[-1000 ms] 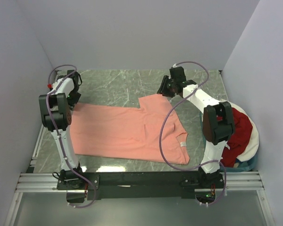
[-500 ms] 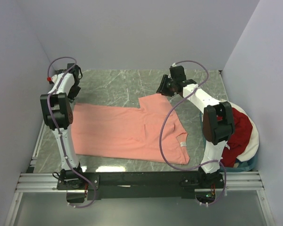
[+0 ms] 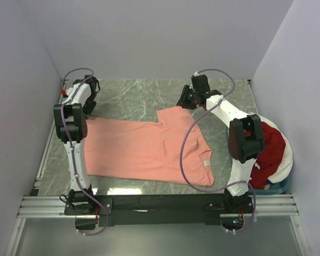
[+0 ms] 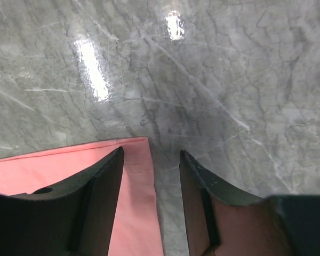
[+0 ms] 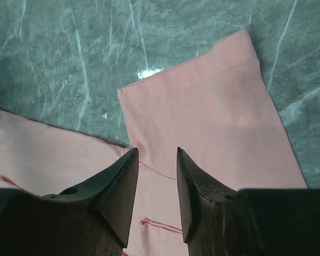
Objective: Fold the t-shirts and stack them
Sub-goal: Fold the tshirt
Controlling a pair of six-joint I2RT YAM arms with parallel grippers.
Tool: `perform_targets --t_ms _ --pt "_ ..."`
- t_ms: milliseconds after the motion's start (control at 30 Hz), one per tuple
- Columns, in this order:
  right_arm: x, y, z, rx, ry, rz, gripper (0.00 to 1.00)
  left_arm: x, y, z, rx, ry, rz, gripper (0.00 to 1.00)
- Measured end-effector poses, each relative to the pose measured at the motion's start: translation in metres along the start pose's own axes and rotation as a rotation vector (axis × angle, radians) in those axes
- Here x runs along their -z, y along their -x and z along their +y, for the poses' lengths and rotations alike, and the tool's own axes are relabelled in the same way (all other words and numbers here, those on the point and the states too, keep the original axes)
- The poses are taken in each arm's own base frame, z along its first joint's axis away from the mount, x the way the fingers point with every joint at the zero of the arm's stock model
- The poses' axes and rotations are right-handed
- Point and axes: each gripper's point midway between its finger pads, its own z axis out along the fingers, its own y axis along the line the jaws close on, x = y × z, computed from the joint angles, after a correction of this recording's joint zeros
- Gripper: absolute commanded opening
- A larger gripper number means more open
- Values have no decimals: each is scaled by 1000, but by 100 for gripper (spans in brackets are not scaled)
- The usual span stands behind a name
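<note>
The salmon-pink t-shirt [image 3: 144, 149] lies spread flat on the marble table, its white neck label [image 3: 206, 163] near the front right. My left gripper [image 3: 88, 109] is open above the shirt's far-left corner [image 4: 136, 160]; that corner's edge lies between the jaws. My right gripper [image 3: 184, 101] is open over the far sleeve [image 5: 213, 117], above the sleeve seam. The dark red t-shirt [image 3: 269, 149] lies crumpled in the basket at right.
A teal round basket [image 3: 287, 160] stands at the table's right edge beside the right arm. Grey walls close in the left, back and right. Bare marble [image 3: 138, 96] lies beyond the shirt.
My left arm has swung right and toward the back, its wrist now over the shirt's far-left corner. The right arm and the shirt have hardly moved.
</note>
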Motion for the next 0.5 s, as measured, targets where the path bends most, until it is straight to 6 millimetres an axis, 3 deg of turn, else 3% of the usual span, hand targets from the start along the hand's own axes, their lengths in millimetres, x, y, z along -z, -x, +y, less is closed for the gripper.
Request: perform_targets --t_ms 100,500 --pt "-3 -2 -2 -2 -5 7 42 0 1 -1 8 0 -2 47" --pt "-16 -7 -19 -20 -39 34 42 -2 -1 2 8 9 3 8"
